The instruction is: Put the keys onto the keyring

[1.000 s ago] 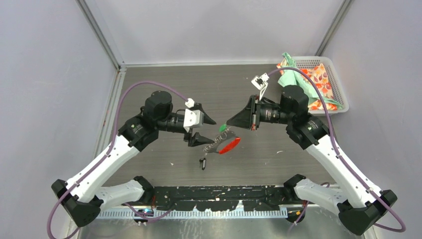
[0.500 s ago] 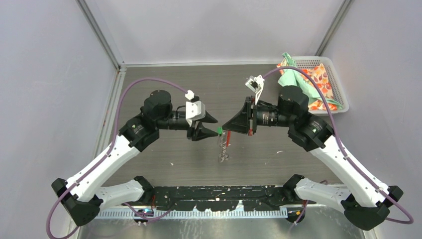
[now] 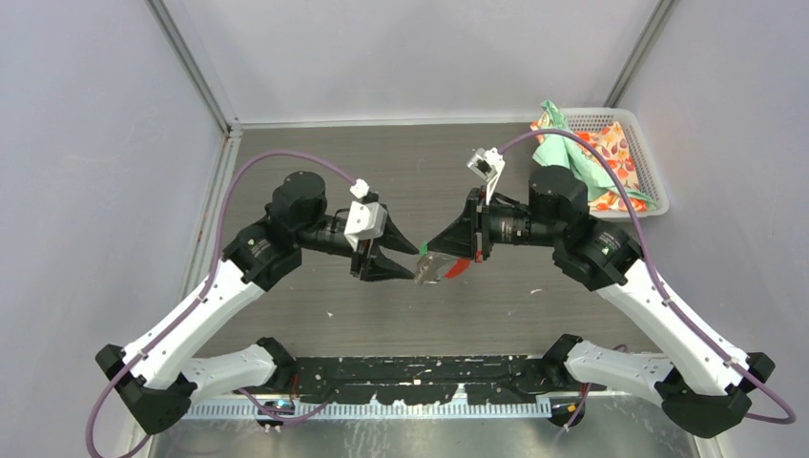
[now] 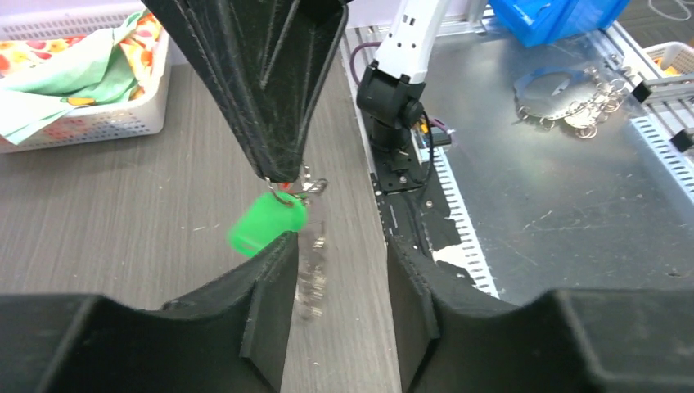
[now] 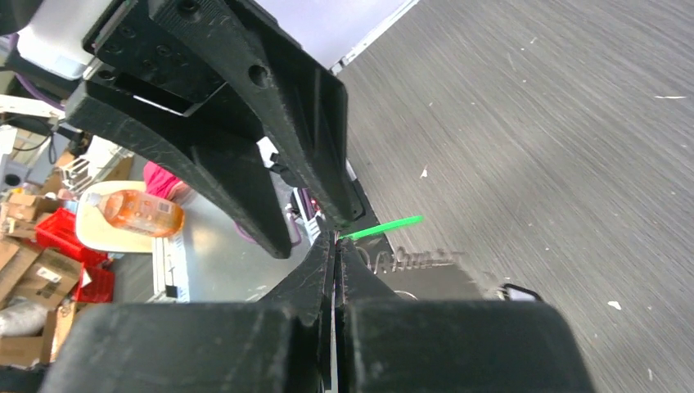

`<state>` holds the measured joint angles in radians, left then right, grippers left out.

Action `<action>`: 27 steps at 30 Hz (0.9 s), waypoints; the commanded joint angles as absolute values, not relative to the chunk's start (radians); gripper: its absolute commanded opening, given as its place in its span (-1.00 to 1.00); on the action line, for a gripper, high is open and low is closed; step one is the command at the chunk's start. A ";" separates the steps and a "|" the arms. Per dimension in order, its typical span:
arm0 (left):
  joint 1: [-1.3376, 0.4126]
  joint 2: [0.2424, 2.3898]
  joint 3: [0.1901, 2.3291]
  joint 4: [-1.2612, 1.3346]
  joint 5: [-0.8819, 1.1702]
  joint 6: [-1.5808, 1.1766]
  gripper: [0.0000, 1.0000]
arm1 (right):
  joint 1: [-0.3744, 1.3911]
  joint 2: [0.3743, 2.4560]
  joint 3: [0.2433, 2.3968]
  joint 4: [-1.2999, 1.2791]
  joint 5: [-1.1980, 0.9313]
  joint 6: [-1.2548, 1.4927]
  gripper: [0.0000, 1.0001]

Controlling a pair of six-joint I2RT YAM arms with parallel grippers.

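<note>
My right gripper (image 3: 431, 252) is shut on the top of the keyring (image 3: 434, 268), a grey chain with a red tab (image 3: 459, 270), held above the table. In the left wrist view the green-tagged key (image 4: 266, 223) hangs just under the right fingertips (image 4: 282, 168), and the chain (image 4: 312, 270) is blurred below it. My left gripper (image 3: 408, 260) is open; the chain hangs just beyond its fingertips. In the right wrist view the green tag (image 5: 381, 227) shows edge-on and the chain (image 5: 409, 260) ends at a small black-edged piece (image 5: 519, 292), perhaps the black-tagged key.
A white basket (image 3: 653, 172) with coloured cloths stands at the back right; it also shows in the left wrist view (image 4: 90, 123). A black rail (image 3: 420, 367) runs along the near edge by the arm bases. Grey walls stand left and right.
The chain hung straight down half a second ago; now it is still hanging down but blurred, with the red tab showing. My left gripper has moved slightly, close to the chain.
</note>
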<state>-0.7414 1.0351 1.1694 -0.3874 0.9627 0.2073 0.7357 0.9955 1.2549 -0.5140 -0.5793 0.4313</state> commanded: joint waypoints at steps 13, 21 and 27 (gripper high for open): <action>-0.743 1.054 1.198 -0.257 0.823 0.075 0.26 | 0.830 1.036 1.386 -0.612 -0.446 0.342 -0.98; -0.753 1.067 1.197 -0.330 1.002 0.058 -0.08 | 0.877 1.059 1.409 -0.635 -0.422 0.314 -0.98; -0.762 1.080 1.195 -0.334 1.038 0.048 -0.23 | 0.903 1.084 1.432 -0.657 -0.404 0.292 -0.98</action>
<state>-0.7540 1.0752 1.1740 -0.3332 0.9695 0.0692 0.8871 1.0760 1.3773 -0.6754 -0.4263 0.3195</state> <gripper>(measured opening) 0.382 0.020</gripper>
